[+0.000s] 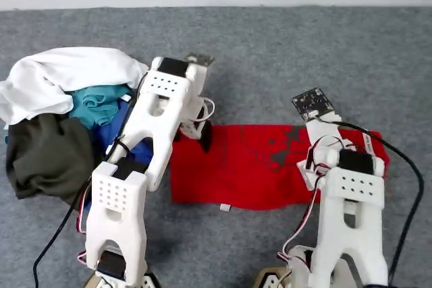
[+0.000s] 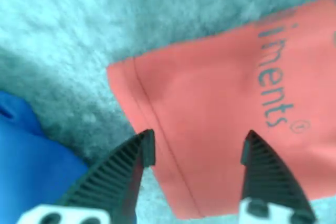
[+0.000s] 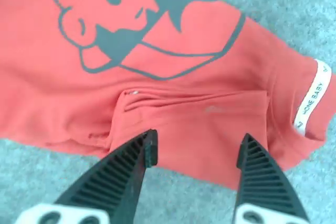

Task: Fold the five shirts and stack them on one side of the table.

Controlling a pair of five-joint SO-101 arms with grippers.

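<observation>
Left gripper [image 2: 199,142] and right gripper [image 3: 198,141] were parked over the red shirt [image 1: 250,173], jaws apart. Other shirts [image 1: 50,139] were heaped beside it.

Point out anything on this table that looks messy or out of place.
The white shirt, teal shirt, blue shirt and dark olive shirt lie crumpled in one overlapping, unfolded heap at the left of the high view. The red shirt lies flat; nothing else stands out.
</observation>
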